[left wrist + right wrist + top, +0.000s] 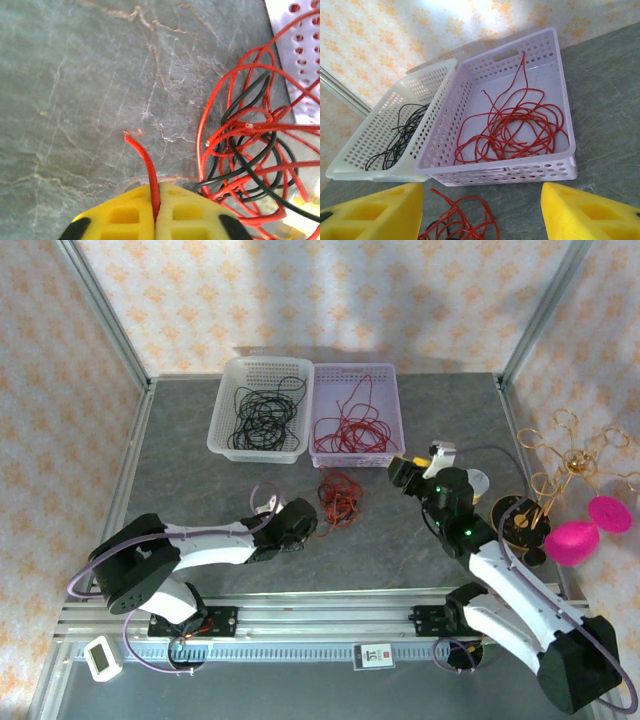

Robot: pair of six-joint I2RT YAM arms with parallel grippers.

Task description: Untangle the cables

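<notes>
A knotted bundle of red and black cables [340, 497] lies on the grey table just in front of the baskets; it shows again in the left wrist view [255, 165] and the right wrist view [462, 225]. My left gripper [308, 523] sits at the bundle's left side, shut on one red cable end [145, 160] that sticks up between its yellow fingers [120, 215]. To the right of the bundle my right gripper [400, 472] stands open, its yellow fingers [375, 212] wide apart with nothing between them.
A white basket [260, 410] holds loose black cables and a lilac basket [355, 408] beside it holds loose red cables [515, 130]. A gold wire ornament [570, 465] and pink objects [575, 540] stand at the right edge. A small timer [103, 657] lies front left.
</notes>
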